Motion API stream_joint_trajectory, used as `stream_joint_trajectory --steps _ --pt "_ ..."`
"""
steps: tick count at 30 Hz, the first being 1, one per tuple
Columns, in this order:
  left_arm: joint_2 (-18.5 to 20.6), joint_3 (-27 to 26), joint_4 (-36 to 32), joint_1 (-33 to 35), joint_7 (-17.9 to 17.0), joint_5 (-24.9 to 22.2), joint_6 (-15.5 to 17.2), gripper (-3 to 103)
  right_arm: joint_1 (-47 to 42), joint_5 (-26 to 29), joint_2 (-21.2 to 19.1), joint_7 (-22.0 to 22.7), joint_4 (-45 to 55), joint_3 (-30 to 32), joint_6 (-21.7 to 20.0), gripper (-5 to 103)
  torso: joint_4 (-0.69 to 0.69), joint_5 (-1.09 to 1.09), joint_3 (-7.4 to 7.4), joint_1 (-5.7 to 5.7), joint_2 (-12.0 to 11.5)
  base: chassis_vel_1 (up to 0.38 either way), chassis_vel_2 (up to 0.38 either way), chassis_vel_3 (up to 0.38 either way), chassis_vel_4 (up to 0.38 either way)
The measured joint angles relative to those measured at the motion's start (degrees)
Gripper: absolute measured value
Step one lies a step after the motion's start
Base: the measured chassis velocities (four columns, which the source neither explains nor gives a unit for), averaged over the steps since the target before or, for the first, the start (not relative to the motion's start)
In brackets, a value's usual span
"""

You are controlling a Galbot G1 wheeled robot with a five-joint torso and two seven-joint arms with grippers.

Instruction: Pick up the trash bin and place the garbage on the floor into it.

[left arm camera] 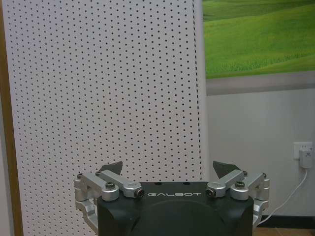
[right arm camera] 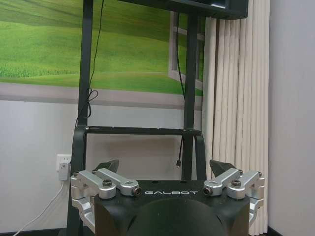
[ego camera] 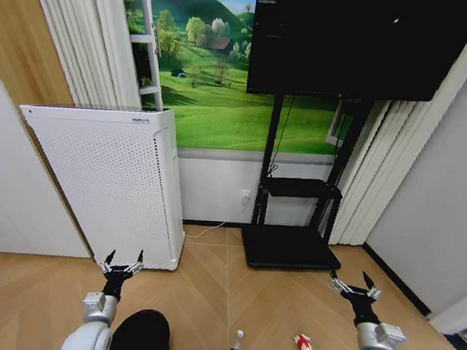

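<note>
Currently, left gripper (ego camera: 125, 257) and right gripper (ego camera: 350, 278) hover spread wide, empty, above the small round black trash bin (ego camera: 141, 333), clear green-labelled plastic bottle (ego camera: 235, 348) and red-and-white wrapper (ego camera: 303, 342).

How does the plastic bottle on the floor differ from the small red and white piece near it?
The bottle is clear with a white cap and a green label, while the red and white piece is opaque. The bottle is long and slim; the piece is short and crumpled. The bottle lies closer to the black trash bin, the piece closer to the right gripper. Both lie on the wooden floor.
</note>
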Motion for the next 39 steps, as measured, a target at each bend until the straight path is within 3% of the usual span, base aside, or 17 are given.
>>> stream_joint_trajectory --steps 31,39 --pt "0.1 -0.1 -0.3 0.3 0.3 0.1 -0.1 100 -0.4 -0.1 0.5 -0.2 0.4 0.2 0.4 100 0.0 0.0 -5.27 -2.42 -7.7 0.0 0.0 0.0 0.0" --pt "0.1 -0.1 -0.1 0.1 0.3 0.1 -0.1 100 0.0 -0.1 0.4 -0.2 0.3 0.1 0.4 100 0.0 0.0 -5.99 -2.71 -8.7 0.0 0.0 0.0 0.0"
